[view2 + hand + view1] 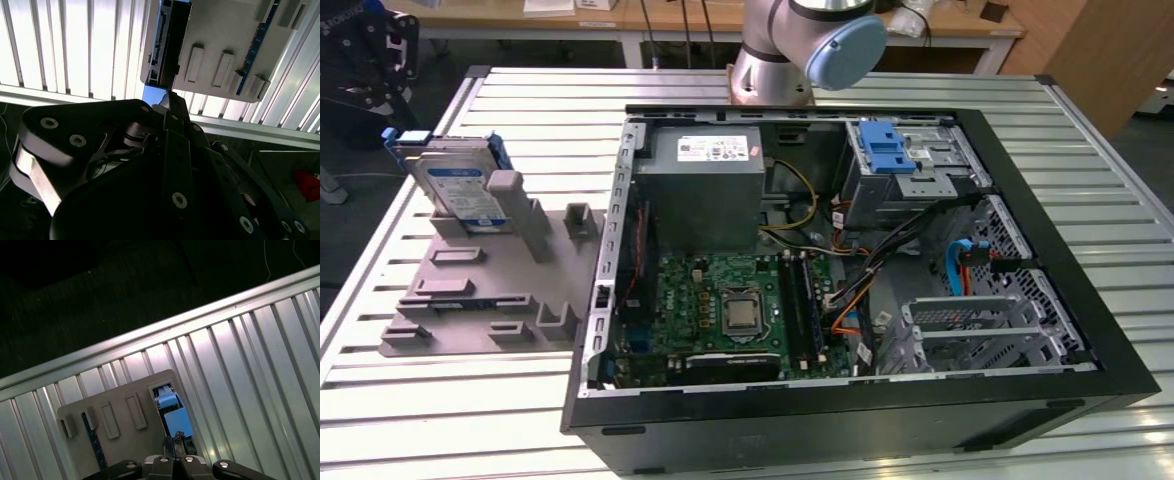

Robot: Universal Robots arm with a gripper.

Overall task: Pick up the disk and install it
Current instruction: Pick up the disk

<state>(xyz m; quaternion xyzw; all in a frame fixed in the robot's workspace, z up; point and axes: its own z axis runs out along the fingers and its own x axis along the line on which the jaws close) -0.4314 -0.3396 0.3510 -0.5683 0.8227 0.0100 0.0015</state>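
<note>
Hovering over the disk (172, 412) upright in its grey holder (125, 450), the hand (175, 442) points down; it is shut on nothing.

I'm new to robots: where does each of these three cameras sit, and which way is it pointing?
Exterior view: stands apart, looking down on the table, the open computer case and the disk standing in its grey holder; the arm rises behind the case.
First wrist view: rides on the wrist, looking down past the gripper at the disk's blue top.
Second wrist view: rides on the wrist, looking along the gripper's dark linkage at the disk edge-on.
Shared: all three see the disk and holder.
</note>
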